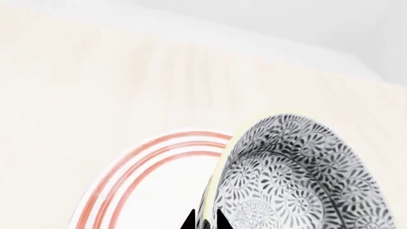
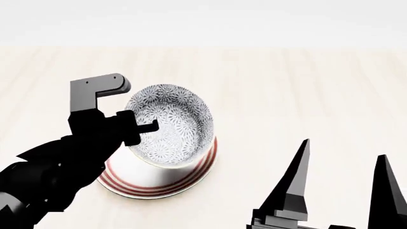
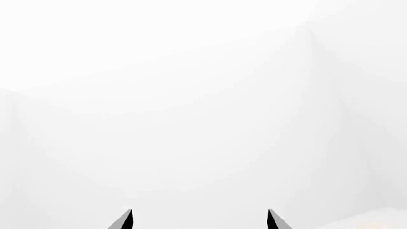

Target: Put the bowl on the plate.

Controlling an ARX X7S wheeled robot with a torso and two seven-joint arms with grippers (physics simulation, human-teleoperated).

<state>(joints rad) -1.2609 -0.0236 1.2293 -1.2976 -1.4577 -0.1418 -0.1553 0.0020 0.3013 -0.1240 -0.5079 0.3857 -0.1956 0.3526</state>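
The left claw (image 2: 143,128) is clenched on the near-left rim of the bowl (image 2: 173,123), which is held tilted above the plate (image 2: 190,176) on the pale surface (image 2: 305,95). The right claw (image 2: 340,171) is spread, holding nothing, at the near right. No writing is seen.

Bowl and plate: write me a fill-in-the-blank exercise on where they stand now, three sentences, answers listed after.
1. The left gripper is shut on the rim of the ____.
2. The bowl is held tilted above the plate, whose rim bears rings coloured ____.
3. The right gripper holds nothing, and its fingers stand ____.

Missing words: bowl; red; open
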